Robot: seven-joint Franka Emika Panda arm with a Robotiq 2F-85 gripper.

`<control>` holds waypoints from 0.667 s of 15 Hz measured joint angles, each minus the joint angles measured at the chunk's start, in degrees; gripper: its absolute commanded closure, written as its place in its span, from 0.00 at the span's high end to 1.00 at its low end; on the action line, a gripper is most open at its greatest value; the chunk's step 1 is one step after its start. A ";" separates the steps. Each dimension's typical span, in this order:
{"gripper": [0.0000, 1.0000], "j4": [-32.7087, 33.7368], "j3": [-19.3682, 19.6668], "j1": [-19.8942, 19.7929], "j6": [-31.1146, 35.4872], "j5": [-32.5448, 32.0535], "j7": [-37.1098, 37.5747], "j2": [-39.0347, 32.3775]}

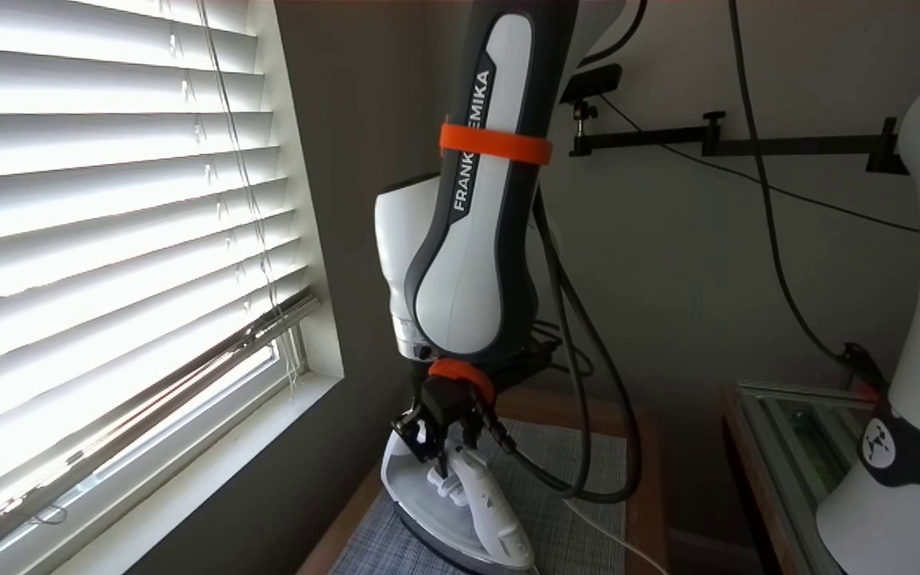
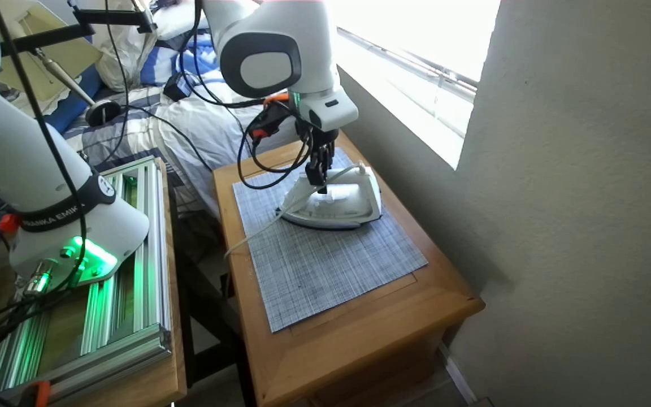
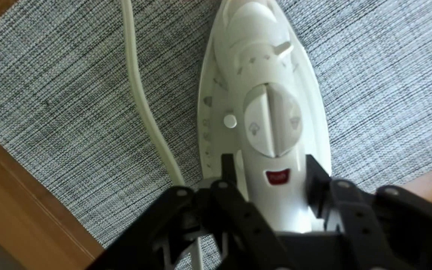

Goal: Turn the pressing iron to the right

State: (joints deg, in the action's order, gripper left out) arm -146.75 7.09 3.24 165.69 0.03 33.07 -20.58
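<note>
The pressing iron is seated sole-down on the grey placemat, near the placemat's wall-side edge; its narrowing front is directed away from that edge. The placemat is supported by a wooden table. The gripper is positioned over the placemat, and the iron's handle is straddled by its parted fingers; whether the handle is clamped cannot be determined. In the wrist view, the cord is laid beside the iron; in an exterior view, it is routed across the placemat and past its edge. The robot arm, marked by an orange band, is suspended above the placemat.
</note>
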 measured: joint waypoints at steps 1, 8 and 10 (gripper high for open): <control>0.13 0.00 0.01 0.15 0.37 0.13 -0.03 -0.12; 0.50 0.02 0.21 0.58 0.83 1.10 -0.68 -1.30; 0.05 0.10 0.20 0.65 1.18 1.54 -1.02 -2.24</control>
State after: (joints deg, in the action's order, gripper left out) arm -146.66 7.29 3.89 166.87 1.57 32.05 -22.82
